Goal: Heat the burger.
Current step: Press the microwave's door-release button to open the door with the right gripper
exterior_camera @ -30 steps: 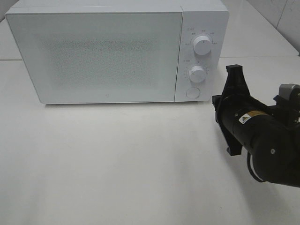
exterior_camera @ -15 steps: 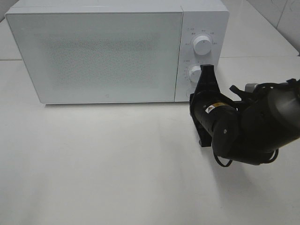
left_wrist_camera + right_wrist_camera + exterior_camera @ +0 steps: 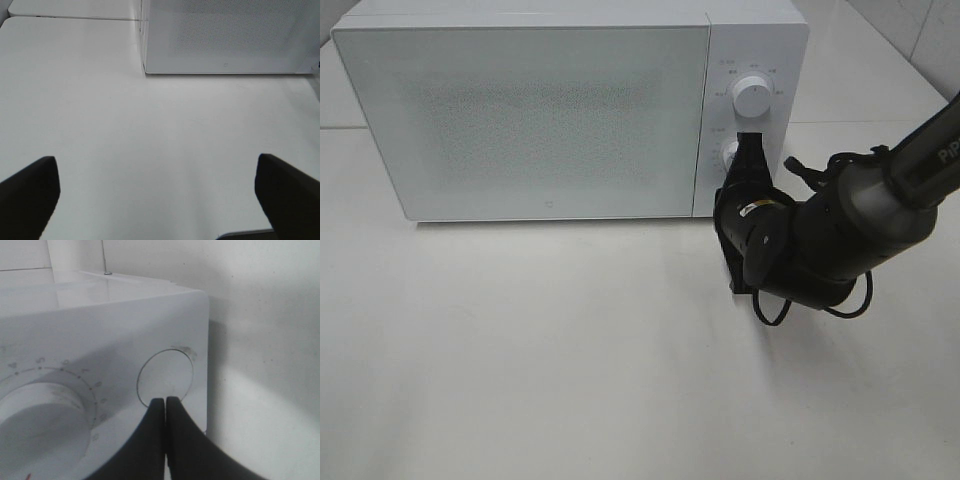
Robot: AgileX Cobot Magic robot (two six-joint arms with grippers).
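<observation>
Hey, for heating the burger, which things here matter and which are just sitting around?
Job: microwave, its round button, right pincer shut at that button.
Idle: left pincer, open above the table; upper knob. No burger visible.

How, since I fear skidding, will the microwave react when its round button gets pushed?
Probably stays put: the microwave is a broad box resting flat on the table. The round button looks smooth and flush, so the shut right hand might slip.

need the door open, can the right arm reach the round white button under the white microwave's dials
Probably yes: the shut right gripper is right at the edge of the round white button, with nothing between them.
</observation>
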